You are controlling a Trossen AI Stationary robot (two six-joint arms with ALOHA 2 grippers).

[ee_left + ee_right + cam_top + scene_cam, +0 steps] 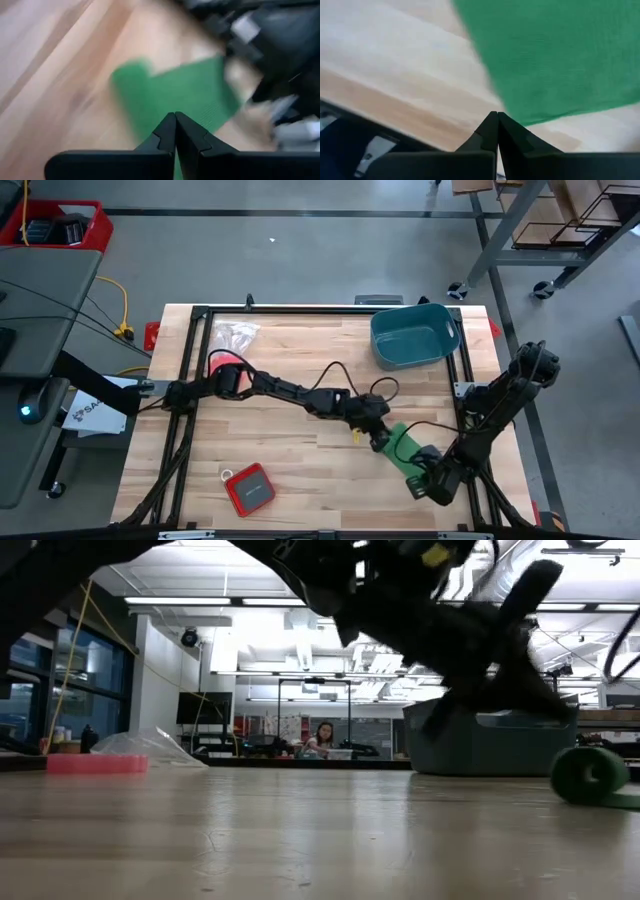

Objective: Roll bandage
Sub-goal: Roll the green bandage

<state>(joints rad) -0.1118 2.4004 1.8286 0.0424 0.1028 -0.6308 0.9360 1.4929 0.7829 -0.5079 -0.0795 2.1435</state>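
Green matte fabric, the bandage point(402, 445), lies on the pale wooden plank table point(300, 470) toward its right front part, between the two arms. In the low view it shows as a stubby roll point(588, 775) with a flat tail running off along the wood, so it is partly rolled.

The left gripper point(380, 442) reaches across from the left side to the bandage's left end; in the left wrist view its dark fingers point(165, 137) are pressed tip to tip, clenched on nothing, with the green band point(185, 92) just ahead of them. The right gripper point(418, 483) sits at the bandage's near-right end, and its fingers point(492, 131) are likewise pinched together with no cloth between them, at the edge of the green sheet point(560, 55). Whether either tip actually touches the fabric is hard to tell, as the left wrist picture is smeared.

Behind the bandage stands a teal plastic tub point(414, 335) near the back right corner. A clear crumpled plastic bag point(232, 334) and a pink-red ring point(228, 366) lie at the back left, the left arm crossing over the ring. A flat red square case point(249, 487) rests at the front left, well apart from the bandage. A person point(322, 739) sits far off in the room.
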